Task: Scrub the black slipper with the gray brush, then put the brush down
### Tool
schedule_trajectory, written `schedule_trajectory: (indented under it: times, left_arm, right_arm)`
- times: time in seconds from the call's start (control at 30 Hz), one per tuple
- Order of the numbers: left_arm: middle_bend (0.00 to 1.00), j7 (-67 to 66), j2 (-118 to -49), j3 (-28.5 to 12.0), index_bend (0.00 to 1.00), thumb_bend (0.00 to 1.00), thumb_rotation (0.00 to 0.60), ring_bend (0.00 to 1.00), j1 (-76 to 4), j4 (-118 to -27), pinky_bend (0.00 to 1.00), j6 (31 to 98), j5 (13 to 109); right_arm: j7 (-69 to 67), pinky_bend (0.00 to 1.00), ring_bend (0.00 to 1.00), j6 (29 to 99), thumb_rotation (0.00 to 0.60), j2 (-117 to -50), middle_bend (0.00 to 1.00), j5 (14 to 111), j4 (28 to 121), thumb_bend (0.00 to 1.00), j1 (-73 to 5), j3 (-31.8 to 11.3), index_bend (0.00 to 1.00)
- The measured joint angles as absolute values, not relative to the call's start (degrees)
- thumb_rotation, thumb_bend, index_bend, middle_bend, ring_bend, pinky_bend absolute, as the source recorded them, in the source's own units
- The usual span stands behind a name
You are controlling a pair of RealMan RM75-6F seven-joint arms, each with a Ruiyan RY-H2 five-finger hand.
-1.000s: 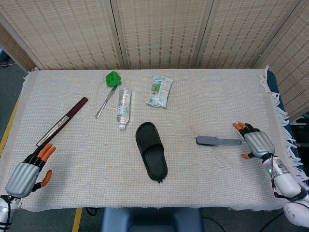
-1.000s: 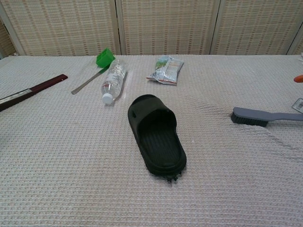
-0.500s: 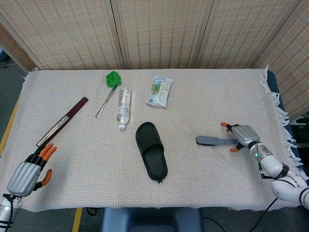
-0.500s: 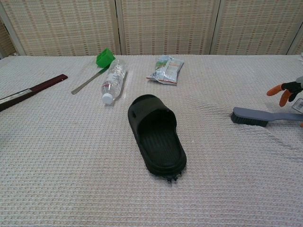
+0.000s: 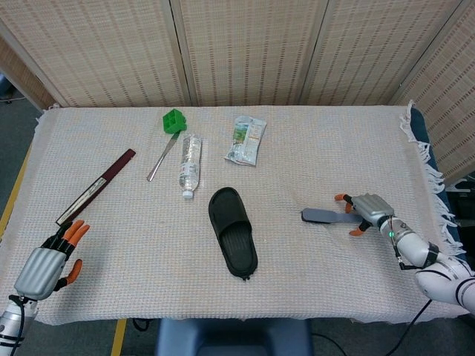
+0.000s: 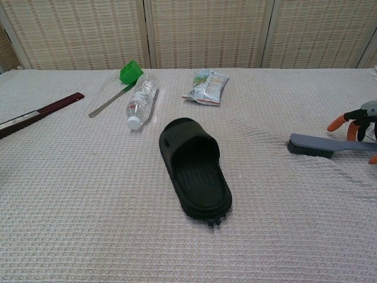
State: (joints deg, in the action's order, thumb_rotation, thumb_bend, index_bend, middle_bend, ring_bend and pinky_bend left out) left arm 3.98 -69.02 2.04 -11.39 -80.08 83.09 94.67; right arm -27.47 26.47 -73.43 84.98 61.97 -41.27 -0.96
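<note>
The black slipper (image 5: pixel 232 231) lies sole-down in the middle of the cloth, also seen in the chest view (image 6: pixel 194 168). To its right lies the gray brush (image 5: pixel 323 216), bristles down, handle pointing right (image 6: pixel 312 144). My right hand (image 5: pixel 369 208) is over the far end of the handle, with fingers spread above it and the thumb below it (image 6: pixel 362 121). Nothing shows a closed grip on the brush. My left hand (image 5: pixel 41 268) sits at the front left edge, fingers apart and holding nothing, out of the chest view.
A water bottle (image 5: pixel 189 163) lies behind the slipper. A green-headed scoop (image 5: pixel 174 121) and a snack packet (image 5: pixel 246 139) are further back. A long dark red bar (image 5: pixel 96 185) lies slantwise at the left. The table (image 5: pixel 133 245) is covered in woven cloth.
My right hand has moved left and down to the brush handle, and its fingers now straddle the handle's end. The left hand has barely shifted. The brush and slipper have not moved.
</note>
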Motion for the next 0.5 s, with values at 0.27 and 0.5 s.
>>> schedule_trajectory:
  times: [0.27,0.5]
  left_arm:
    - [0.0,5.5,-68.7,2.4,0.0,0.54,0.6,0.0,-11.7,-80.1,0.26,82.4,94.9]
    - [0.0,5.5,-68.7,2.4,0.0,0.54,0.6,0.0,-11.9,-79.8,0.26,82.0,94.6]
  right_arm:
    - [-32.4,0.53,0.36,25.1,0.6,-73.3,0.4,86.2,61.8,0.06,-43.0,0.3,0.22]
    - [-35.0,0.54,0.36,24.8,0.6,-72.3,0.41,87.6,62.5,0.06,-43.8,2.3,0.24]
